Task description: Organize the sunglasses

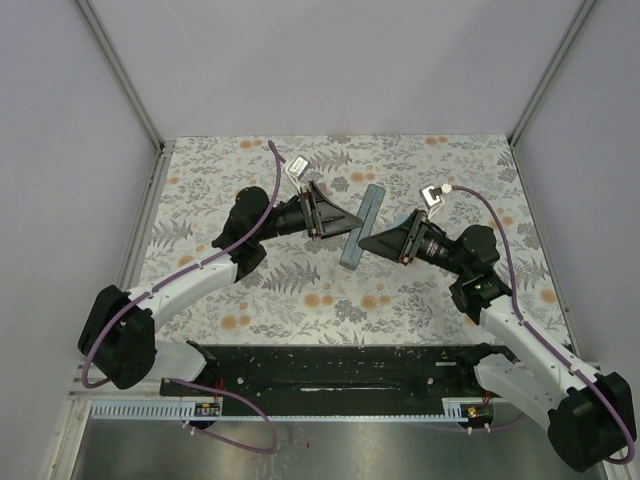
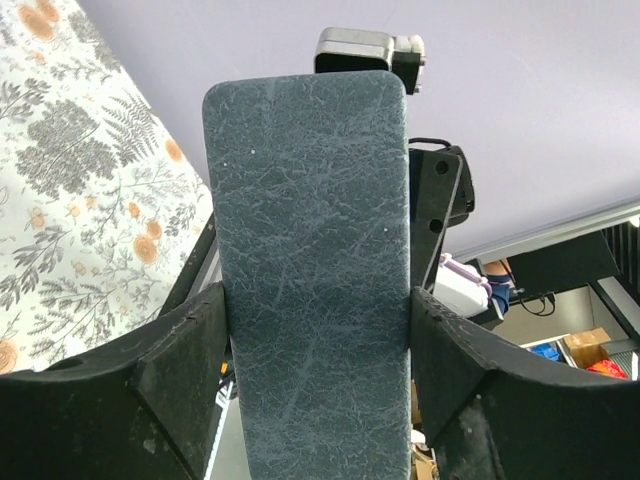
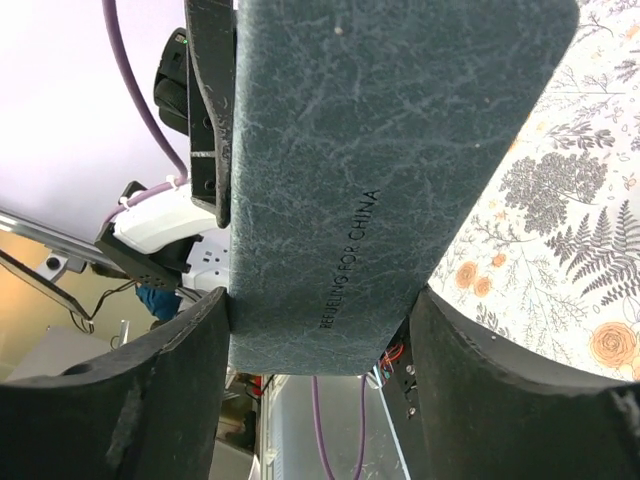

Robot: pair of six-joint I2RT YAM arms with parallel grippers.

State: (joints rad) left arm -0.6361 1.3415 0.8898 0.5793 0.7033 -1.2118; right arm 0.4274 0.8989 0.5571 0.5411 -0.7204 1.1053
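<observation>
Left wrist view: the left gripper (image 2: 318, 300) has its two black fingers closed part-way onto the long edges of a slate-blue case (image 2: 300, 200), one pad against each side, so the case fills the gap between them. Right wrist view gives the same picture from the other side: the right gripper (image 3: 320, 300) is clamped across the case (image 3: 380, 150), whose textured face carries a line of small print. From the top external camera the left gripper (image 1: 353, 222) and right gripper (image 1: 364, 243) meet at the case (image 1: 372, 200) from opposite sides, near the middle of its length; it lies slanted over the middle of the flower-patterned table (image 1: 300, 290). A black rail (image 1: 330, 365) runs along the near edge. No view shows the sunglasses, so their place cannot be told
</observation>
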